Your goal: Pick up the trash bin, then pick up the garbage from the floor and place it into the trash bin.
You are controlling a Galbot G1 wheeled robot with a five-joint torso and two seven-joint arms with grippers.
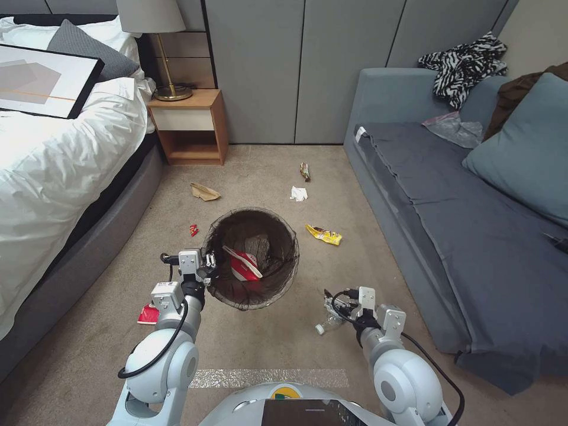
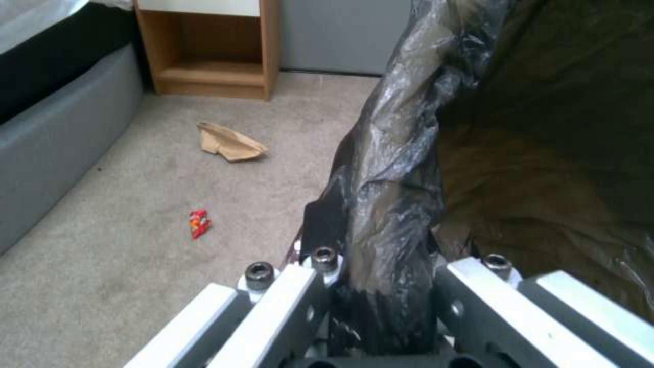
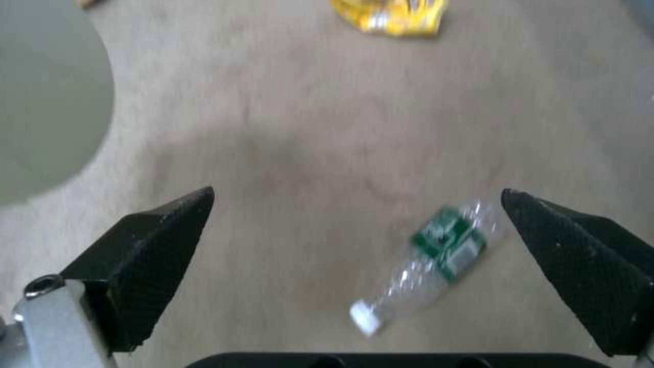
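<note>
Trash bin (image 1: 251, 260), a small round bucket lined with a dark brown-black plastic bag, sat on the beige carpet (image 1: 284, 343) between the grey-framed bed (image 1: 71, 260) and the grey sofa (image 1: 449, 236), with a red-and-white cup (image 1: 242, 264) already inside. The left gripper (image 1: 208, 263) had its jaws pinching the bin's near-left rim, liner bunched between them. The right gripper (image 3: 354, 240) hovered to the bin's right and nearer the robot, jaws spread wide over a clear plastic bottle with a green label (image 3: 436, 260) lying on its side on the carpet.

Around the bin lay the rest: a yellow snack wrapper (image 1: 324, 235) to its right, a white tissue (image 1: 299, 193) and a small crumpled wrapper (image 1: 305, 171) beyond it, a brown paper scrap (image 1: 205, 191) beyond and left, a tiny red wrapper (image 1: 193, 230) just left, and a red packet (image 1: 148, 315) beside the left arm.

Risks, as I judged them: the left hold seemed to bite mostly on slippery liner, so the bag could slide and the bin tip or drop. The bottle lay off-centre, close to one jaw tip, and being round could roll or squirt away as the jaws closed.

Open carpet lay all round the bottle, giving clear room to descend. The sofa edge stood near on the bin's right, the bed frame about as near on its left, and the wooden nightstand (image 1: 192, 127) well beyond.
</note>
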